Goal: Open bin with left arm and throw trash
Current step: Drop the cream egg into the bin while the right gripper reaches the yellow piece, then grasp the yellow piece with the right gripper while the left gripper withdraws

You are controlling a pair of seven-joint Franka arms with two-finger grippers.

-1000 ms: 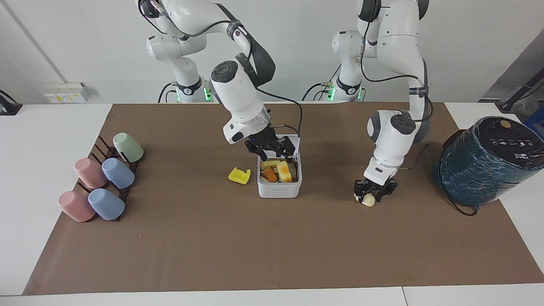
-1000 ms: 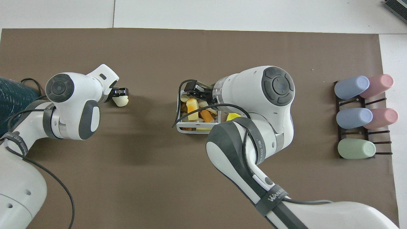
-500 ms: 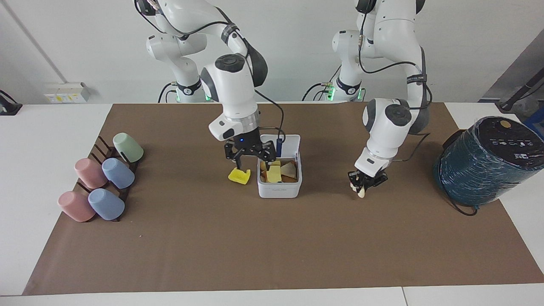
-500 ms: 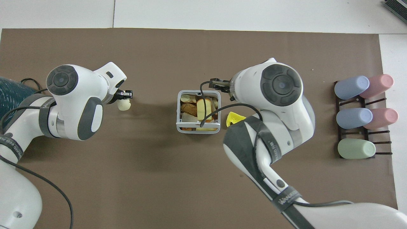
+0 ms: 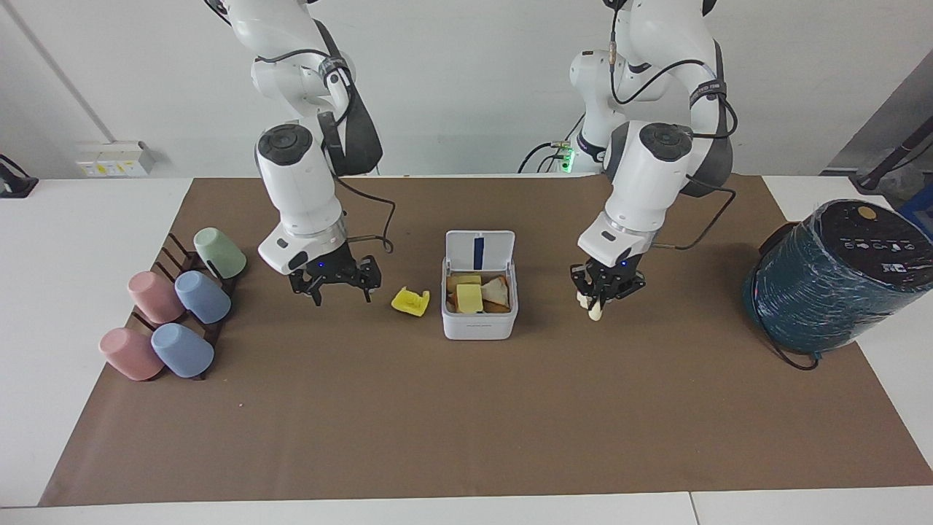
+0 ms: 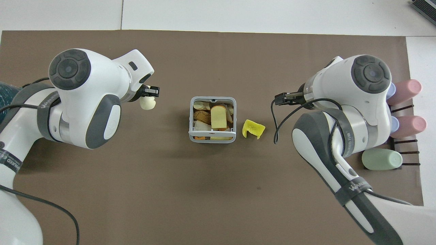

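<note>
Facing view shows my right gripper (image 5: 332, 281) has pulled away from the small white square bin with the grey-blue rim (image 5: 479, 324); half a second ago it hovered just beside the bin, and now it hangs with fingers released and nothing in them over the brown mat toward the right arm's end of the tabletop, near the rack of cups (image 5: 172, 309). My left gripper (image 5: 602, 290) has risen and drifted toward the bin, fingers clenched on the cream-white rounded lump (image 5: 595, 311), which is up off the mat. The bin sits mid-tabletop, its hinged lid (image 5: 479, 250) standing open, with a yellow-orange block (image 5: 469, 297) lying on top of the scraps inside. I judge the opening done and one piece already thrown in; the lump should go in next, and the bright yellow notched piece (image 5: 410, 301) lies on the mat just beside the bin, on the right arm's side. Counting: one bin, three trash pieces, five pastel cups (two pink, two blue, one green), and one big teal wrapped cylinder (image 5: 838, 277) at the left arm's edge.
</note>
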